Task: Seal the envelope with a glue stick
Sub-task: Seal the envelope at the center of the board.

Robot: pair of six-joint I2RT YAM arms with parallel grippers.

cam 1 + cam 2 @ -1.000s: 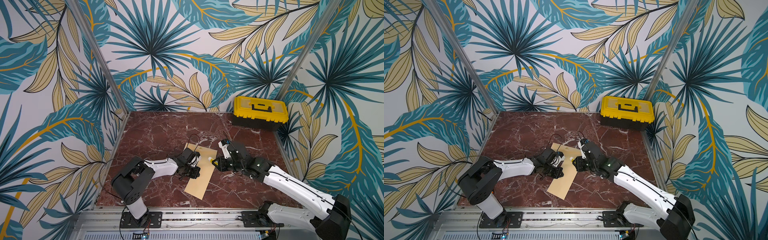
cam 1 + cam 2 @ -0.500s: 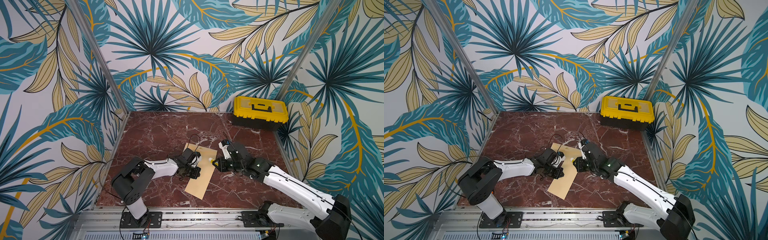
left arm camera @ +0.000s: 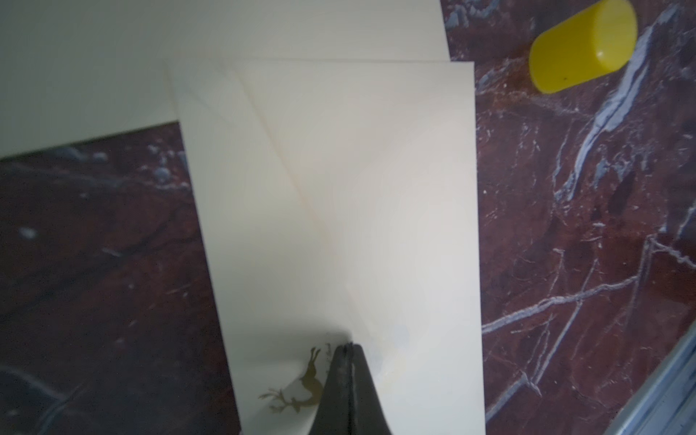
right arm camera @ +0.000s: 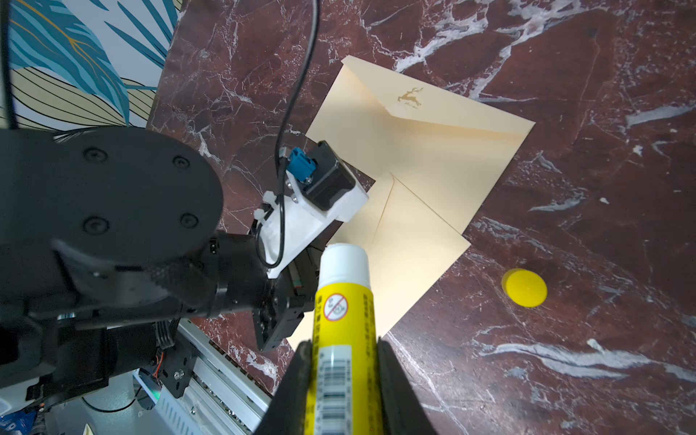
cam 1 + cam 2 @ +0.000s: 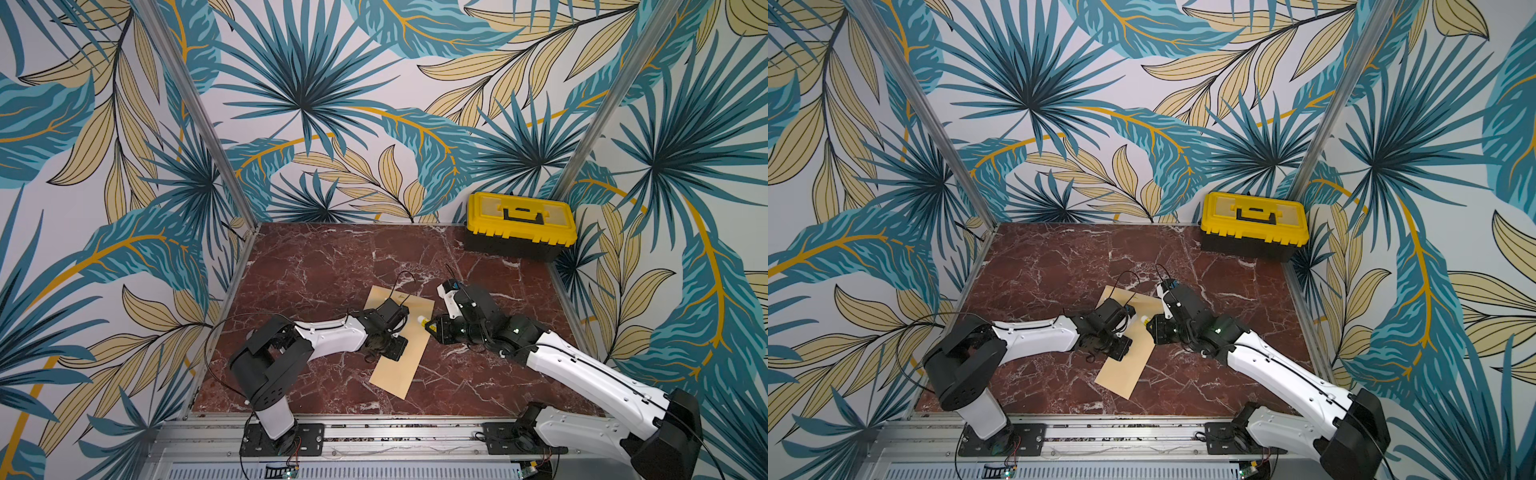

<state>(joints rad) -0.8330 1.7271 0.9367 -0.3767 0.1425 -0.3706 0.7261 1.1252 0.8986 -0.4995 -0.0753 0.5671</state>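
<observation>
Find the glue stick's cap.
The cap sits on the marble table just off the envelope's long edge, on the right arm's side; both wrist views show it.

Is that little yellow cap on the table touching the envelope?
Apart. In the right wrist view the yellow cap lies on the table, with a clear strip of bare marble between it and the envelope. The left wrist view shows the same gap.

The uncapped yellow glue stick [image 4: 344,320], white tip bare, is clamped in the right tool [image 4: 343,348] over the cream, deer-printed envelope [image 4: 433,150] lying mid-desk [image 4: 602,188], with the stick's yellow cap [image 4: 524,288] lying apart beside the envelope.
</observation>
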